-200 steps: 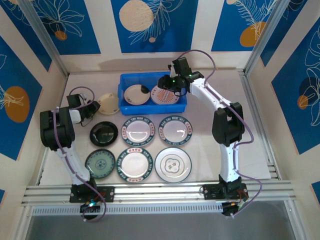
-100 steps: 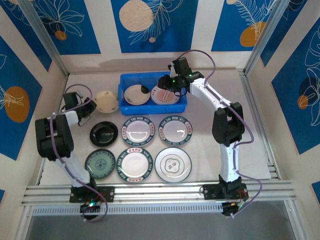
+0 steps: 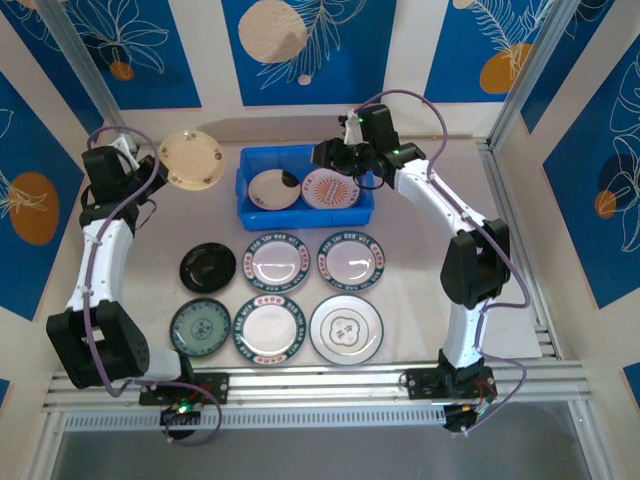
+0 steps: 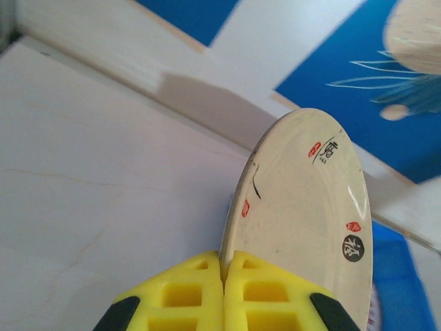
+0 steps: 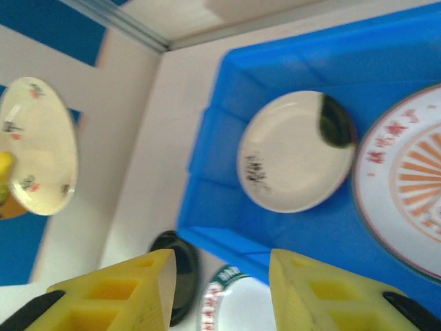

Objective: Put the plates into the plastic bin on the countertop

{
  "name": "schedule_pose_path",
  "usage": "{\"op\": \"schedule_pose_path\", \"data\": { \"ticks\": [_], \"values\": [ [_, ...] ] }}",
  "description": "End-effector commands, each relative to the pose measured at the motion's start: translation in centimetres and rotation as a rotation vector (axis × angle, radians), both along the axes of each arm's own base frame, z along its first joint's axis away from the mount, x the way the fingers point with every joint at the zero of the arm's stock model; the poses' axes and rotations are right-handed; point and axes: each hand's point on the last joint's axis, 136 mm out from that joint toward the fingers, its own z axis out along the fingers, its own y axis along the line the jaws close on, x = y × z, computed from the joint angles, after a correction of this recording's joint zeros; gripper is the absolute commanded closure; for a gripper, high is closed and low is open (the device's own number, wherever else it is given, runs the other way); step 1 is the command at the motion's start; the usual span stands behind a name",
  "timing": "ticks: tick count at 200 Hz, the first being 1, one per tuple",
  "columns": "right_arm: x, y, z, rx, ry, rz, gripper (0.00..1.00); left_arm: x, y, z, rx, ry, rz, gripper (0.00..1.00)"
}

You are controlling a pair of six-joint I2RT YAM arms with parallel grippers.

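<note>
We log cream plate (image 4: 303, 200), red-and-black marks, clamped by left gripper (image 4: 224, 270); right gripper (image 5: 220, 279) jaws wide over blue bin (image 5: 213, 172); pale countertop (image 4: 83, 172), blue-patterned walls (image 4: 227, 17).

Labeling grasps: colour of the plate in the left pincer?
Cream plate, small red and black marks; left wrist view.

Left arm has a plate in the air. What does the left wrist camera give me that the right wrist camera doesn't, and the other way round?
Left wrist, not right wrist: the grip itself, with the left gripper shut on the rim of the cream plate, whose red and black printed marks are close up.
Right wrist, not left wrist: the open right gripper over the blue bin, which holds a cream plate with a dark patch and an orange-rayed plate. A black plate lies on the countertop.
Both: the held cream plate, clear of the countertop.
</note>
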Motion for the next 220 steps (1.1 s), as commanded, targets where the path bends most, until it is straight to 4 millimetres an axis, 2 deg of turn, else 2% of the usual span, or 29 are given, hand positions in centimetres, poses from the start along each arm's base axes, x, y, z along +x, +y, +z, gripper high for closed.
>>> {"op": "schedule_pose_path", "data": {
  "ticks": [1,17,46,89,110,146,182,220],
  "values": [
    [-2.1,1.3,3.0,0.124,-0.019,0.114,0.54,-1.2,-5.6,1.6,-0.079,0.013,-0.231,1.00],
    [-2.7,1.6,3.5,0.132,-0.031,0.139,0.51,-1.8,-8.9,2.5,-0.093,0.011,-0.342,1.00],
    [-3.6,1.7,3.6,0.135,-0.041,0.176,0.51,-2.7,-14.0,3.2,-0.085,0.022,-0.489,1.00],
    [-5.2,1.3,4.2,0.147,-0.077,0.197,0.53,-2.9,-18.7,3.1,-0.146,0.032,-0.616,1.00],
    [-5.5,0.7,4.3,0.129,-0.083,0.172,0.53,-2.8,-20.0,2.6,-0.153,0.046,-0.645,1.00],
    [-4.5,-1.5,3.2,0.009,-0.080,0.025,0.54,-2.6,-20.9,2.0,-0.160,0.059,-0.660,1.00],
    [-5.1,-0.5,3.3,0.017,-0.096,0.074,0.54,-2.4,-21.3,1.7,-0.169,0.062,-0.671,1.00],
    [-5.1,0.8,2.2,0.042,-0.050,0.138,0.57,-2.2,-21.5,1.7,-0.174,0.060,-0.682,1.00]
  ]
}}
